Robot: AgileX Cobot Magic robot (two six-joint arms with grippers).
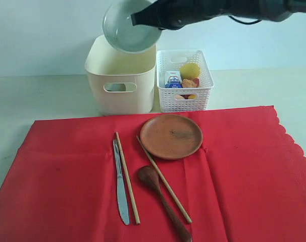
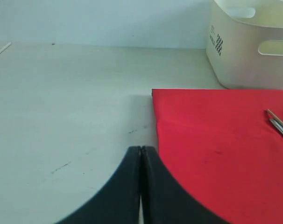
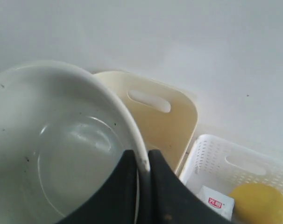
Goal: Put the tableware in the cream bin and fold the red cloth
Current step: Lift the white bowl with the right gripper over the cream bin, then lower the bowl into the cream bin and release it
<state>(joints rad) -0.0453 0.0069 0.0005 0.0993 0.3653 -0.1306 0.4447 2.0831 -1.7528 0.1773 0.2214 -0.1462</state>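
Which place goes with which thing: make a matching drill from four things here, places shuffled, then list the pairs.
1. white ceramic bowl
2. round brown plate
3. yellow lemon
4. metal knife

A. inside the white lattice basket
B. leftmost item on the red cloth in the exterior view
C. rim clamped in the right gripper, up in the air
D. flat on the red cloth, nearest the basket

Pairs: 1-C; 2-D; 3-A; 4-B.
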